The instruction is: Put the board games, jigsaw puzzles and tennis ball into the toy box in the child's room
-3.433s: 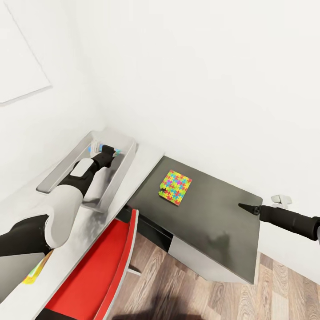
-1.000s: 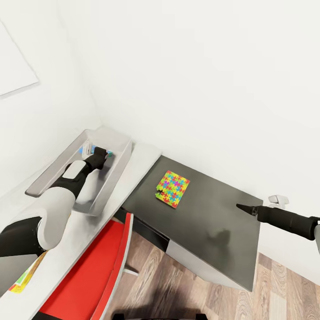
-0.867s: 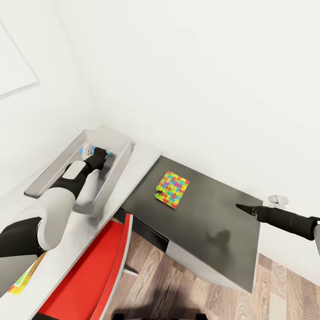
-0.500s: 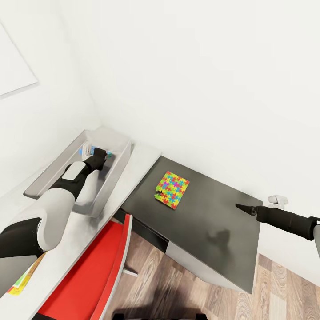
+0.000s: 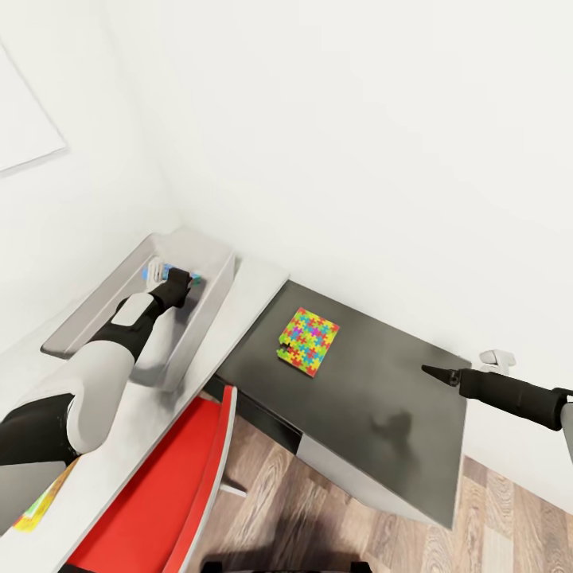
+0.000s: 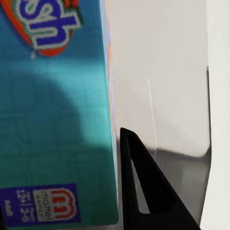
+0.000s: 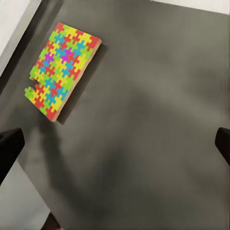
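My left gripper (image 5: 177, 285) reaches down inside the light-grey toy box (image 5: 216, 296) at the white table's (image 5: 253, 288) far end. It is shut on a teal lettered board game (image 6: 52, 124). One black finger (image 6: 143, 187) lies along the game's edge and the other finger is hidden behind it. A bright jigsaw puzzle (image 5: 309, 340) (image 7: 61, 68) lies flat on a dark grey surface (image 5: 382, 398) beside the table. My right gripper (image 5: 434, 371) hovers over that surface's right part, well away from the puzzle, with its fingers spread wide and nothing between them.
A red chair (image 5: 171, 477) stands tucked against the table's front edge. At the table's near end a colourful flat thing (image 5: 38, 503) lies half hidden under my left arm; I cannot tell what it is. White walls close in behind the table. Wood-plank floor (image 5: 509, 525) lies below.
Since 3.4 s ago the camera has shifted a little. My left gripper has gone slightly deeper into the toy box with the board game. Over the last second almost nothing has moved.
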{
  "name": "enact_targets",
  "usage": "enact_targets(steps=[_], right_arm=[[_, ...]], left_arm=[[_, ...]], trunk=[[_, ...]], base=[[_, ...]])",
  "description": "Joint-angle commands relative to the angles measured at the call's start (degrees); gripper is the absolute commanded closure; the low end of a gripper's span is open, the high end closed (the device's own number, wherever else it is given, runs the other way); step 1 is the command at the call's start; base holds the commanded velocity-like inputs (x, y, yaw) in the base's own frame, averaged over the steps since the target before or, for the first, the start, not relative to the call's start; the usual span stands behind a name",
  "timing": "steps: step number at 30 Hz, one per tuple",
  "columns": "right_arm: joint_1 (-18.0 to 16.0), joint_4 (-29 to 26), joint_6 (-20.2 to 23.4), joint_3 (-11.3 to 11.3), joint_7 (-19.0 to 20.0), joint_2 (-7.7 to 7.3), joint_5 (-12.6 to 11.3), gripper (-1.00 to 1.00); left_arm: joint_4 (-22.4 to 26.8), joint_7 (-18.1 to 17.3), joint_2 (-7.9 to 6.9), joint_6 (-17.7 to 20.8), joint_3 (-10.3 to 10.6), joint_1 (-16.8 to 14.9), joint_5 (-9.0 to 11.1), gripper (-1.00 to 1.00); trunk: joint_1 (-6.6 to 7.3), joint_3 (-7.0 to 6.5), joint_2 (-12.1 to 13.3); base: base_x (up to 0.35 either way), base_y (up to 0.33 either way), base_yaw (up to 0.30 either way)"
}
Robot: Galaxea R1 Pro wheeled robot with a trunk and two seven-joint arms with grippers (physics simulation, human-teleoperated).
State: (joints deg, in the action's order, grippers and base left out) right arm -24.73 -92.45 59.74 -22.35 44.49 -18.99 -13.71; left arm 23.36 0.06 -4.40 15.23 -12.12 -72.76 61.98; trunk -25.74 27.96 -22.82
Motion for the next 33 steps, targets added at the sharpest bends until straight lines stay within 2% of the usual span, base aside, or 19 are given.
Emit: enact_targets(steps=[1,12,33], right_arm=[[-0.1,0.0,0.3,-0.1,0.3,0.00,0.2,-1.00],[-0.1,0.0,0.3,-0.1,0.3,-0.01,0.2,-1.00],[-0.1,0.0,0.3,-0.1,0.3,-0.07,0.2,-1.00]], left_arm=[[0.0,0.0,0.03,0.4,-0.4,0.0,0.3,1.00],[0.0,0.1,0.01,0.3,-0.4,0.1,0.3,1.00],[0.0,-0.3,-0.09,0.2,-0.5,0.8,0.2,1.00]], trunk=[[-0.04,0.08,-0.1],[-0.04,0.08,-0.1],[-0.04,0.18,-0.1]], base=[[0.133,0.000,0.000],[0.138,0.000,0.000],[0.015,0.000,0.000]])
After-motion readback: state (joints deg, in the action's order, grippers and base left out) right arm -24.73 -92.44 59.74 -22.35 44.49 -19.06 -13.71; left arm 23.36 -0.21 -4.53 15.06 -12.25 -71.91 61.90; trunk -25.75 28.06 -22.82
